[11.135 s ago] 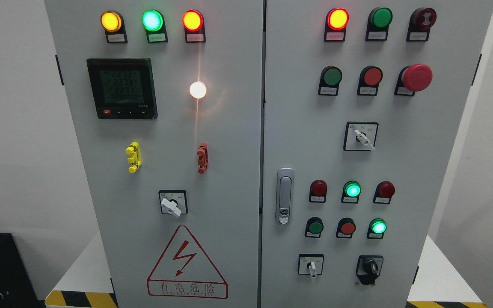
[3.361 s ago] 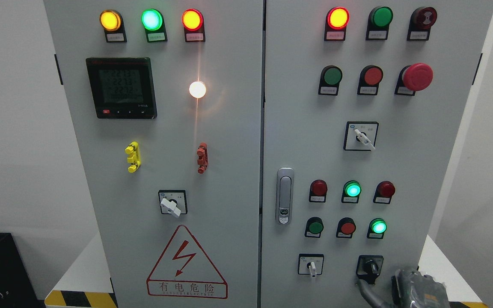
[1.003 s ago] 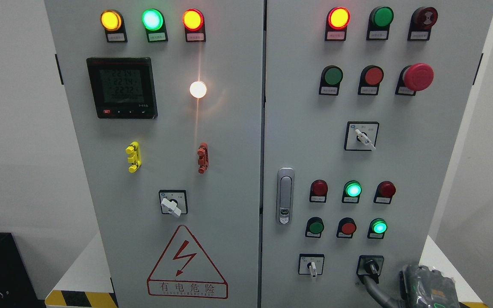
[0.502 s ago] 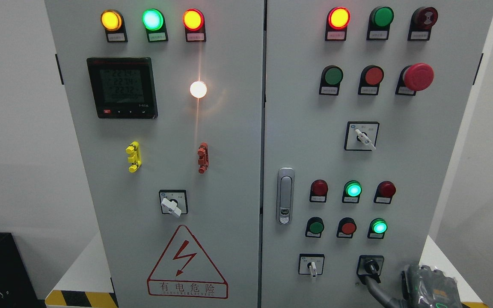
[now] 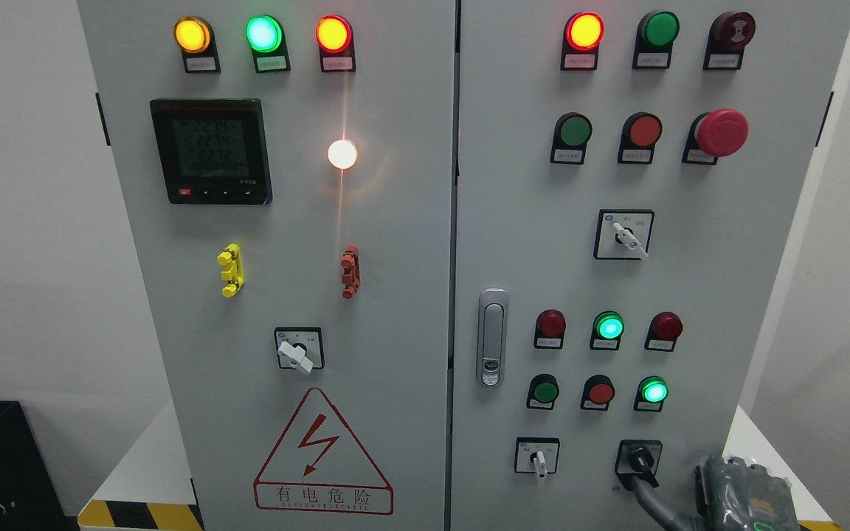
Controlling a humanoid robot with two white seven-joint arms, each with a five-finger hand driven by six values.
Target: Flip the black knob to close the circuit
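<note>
The black knob (image 5: 639, 460) sits in a black square plate at the bottom right of the grey cabinet's right door (image 5: 528, 243). Its handle is tilted, with the top leaning left and the lower end pointing down to the right. My right hand (image 5: 738, 493) comes in at the lower right corner, mostly cut off by the picture's bottom edge. A grey part of it reaches up and left and touches the knob's lower end. The left arm does not show.
A white-handled selector switch (image 5: 537, 459) is just left of the knob. Red and green lamps and buttons (image 5: 609, 326) sit above it. A door latch (image 5: 492, 338) is on the right door's left edge. A white ledge with yellow-black tape (image 5: 141, 512) runs below the cabinet.
Since 11 s ago my right hand has come in at the lower right and reached the knob. The knob has turned from near vertical to tilted. In the last second the hand drifted slightly right.
</note>
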